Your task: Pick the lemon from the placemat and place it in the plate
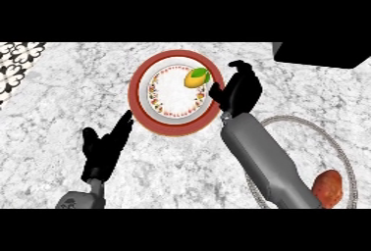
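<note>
Right black hand (238, 90) is shown in the head view at the right rim of the round plate, at the end of a grey forearm (270, 164) that enters from the lower right. Its fingers are seen relaxed and slightly bent, with nothing held between them; the thumb is turned toward the plate. The yellow lemon with a green leaf (195, 78) is seen lying in the white well of the round plate with a red rim and a speckled inner border (143, 78), in its far right part, just beside the right hand. Whether the fingertips touch the lemon cannot be told. The plate is set on the grey-white marbled counter top (65, 112), near the middle of the scene.

Left black hand (103, 146) is shown near the lower left, just beside the near left rim of the plate, with its fingers held straight and pointed up toward the plate and the thumb spread apart; nothing is held in it.

A round grey placemat with a pale corded edge (334, 147) is seen at the right, partly hidden by the right forearm. A reddish-brown rounded object (329, 188) is seen on its near part. A dark rectangular object (322, 53) is cut by the far right corner, and a black-and-white patterned tile surface (16, 61) is seen at the far left.
</note>
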Available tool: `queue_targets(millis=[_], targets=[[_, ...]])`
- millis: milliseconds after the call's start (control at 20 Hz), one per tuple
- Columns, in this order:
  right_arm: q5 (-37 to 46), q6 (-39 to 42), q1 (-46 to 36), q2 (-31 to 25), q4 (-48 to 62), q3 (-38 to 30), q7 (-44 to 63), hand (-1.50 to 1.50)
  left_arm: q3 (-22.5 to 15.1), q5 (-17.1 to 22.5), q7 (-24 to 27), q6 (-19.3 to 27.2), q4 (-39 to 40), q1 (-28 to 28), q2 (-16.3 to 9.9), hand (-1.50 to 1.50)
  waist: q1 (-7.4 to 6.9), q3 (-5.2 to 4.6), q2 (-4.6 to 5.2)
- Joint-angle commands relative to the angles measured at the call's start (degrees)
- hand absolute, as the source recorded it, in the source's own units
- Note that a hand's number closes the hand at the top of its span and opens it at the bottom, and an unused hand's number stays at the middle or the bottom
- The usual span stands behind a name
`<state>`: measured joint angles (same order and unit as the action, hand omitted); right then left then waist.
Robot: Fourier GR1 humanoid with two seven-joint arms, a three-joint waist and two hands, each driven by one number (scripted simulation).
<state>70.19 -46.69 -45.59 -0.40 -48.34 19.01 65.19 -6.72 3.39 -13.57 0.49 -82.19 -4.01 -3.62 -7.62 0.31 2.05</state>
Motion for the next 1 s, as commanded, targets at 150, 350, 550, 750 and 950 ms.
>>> queue_targets(millis=[150,350,550,750,950], targets=[[-13.7,-14.2,-4.3,0.4,7.0,1.6,-4.1,-1.50,-0.5,0.0,-0.2,-0.6,0.8,0.5,0.1,0.00,-0.43,-0.12,0.08],[-14.9,-25.6,-3.4,0.4,4.9,2.3,-8.2,-1.50,0.5,0.1,-0.6,0.4,1.5,-0.6,0.6,0.00,0.65,-0.09,-0.04],[-18.7,-31.8,-2.1,0.4,4.3,3.3,-9.6,-1.50,1.4,1.0,0.1,-0.9,-0.5,3.4,-1.3,0.00,2.25,-0.17,-0.94],[-25.9,-35.0,0.2,0.4,-0.1,10.1,-9.2,-1.50,0.6,-0.5,-1.8,2.1,-0.3,1.5,0.9,0.00,3.21,-0.16,-1.22],[-31.8,-38.1,5.2,0.4,-5.9,18.8,-12.6,-1.50,1.3,0.0,-0.9,0.2,-1.5,4.4,-1.3,0.00,3.95,-0.16,-1.33]])
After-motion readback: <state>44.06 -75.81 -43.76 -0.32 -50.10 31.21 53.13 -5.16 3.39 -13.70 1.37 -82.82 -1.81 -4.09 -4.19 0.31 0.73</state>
